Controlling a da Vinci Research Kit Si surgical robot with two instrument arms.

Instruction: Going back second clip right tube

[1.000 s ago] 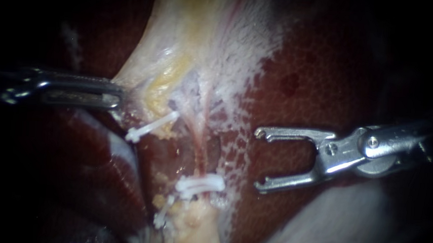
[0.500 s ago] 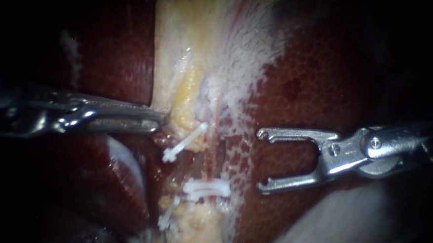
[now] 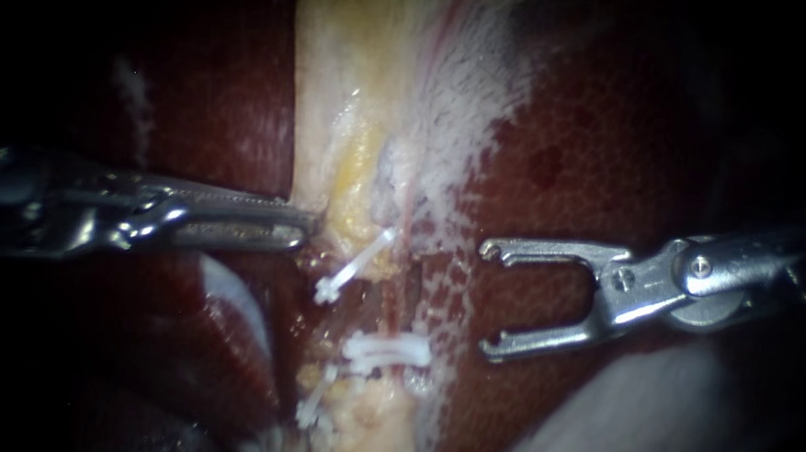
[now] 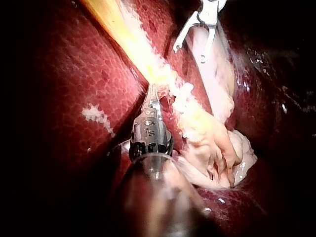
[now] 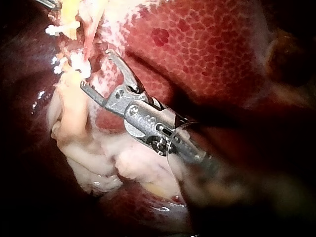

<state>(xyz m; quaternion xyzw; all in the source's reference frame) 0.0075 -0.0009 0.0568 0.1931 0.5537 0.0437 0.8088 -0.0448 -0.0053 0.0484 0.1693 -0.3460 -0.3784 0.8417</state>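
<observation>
Since one second ago the left instrument (image 3: 303,232) has been carried toward the centre of the frame. The pale tissue band (image 3: 337,85), then drawn out to the left, now runs straight down. The right instrument (image 3: 484,300) is found unmoved over the liver (image 3: 592,126).

The left jaws lie together, with the band's edge nipped between them. The right jaws are spread wide and hold nothing. A clear stretch of liver surface separates their tips from the clips at centre.

Three white clips are recorded:
- A slanted clip (image 3: 355,265) sits just below the left jaw tips.
- A crosswise clip (image 3: 385,351) sits lower down, where a thin pink tube (image 3: 401,254) ends from view.
- A lowest clip (image 3: 316,401) lies against yellowish fat near the bottom edge.

The crosswise clip looks doubled; whether it is one clip or two cannot be determined. Both shafts are cut off at the frame edges, and the corners are lost in darkness. In the left wrist view the left jaw tips are buried in the band.
</observation>
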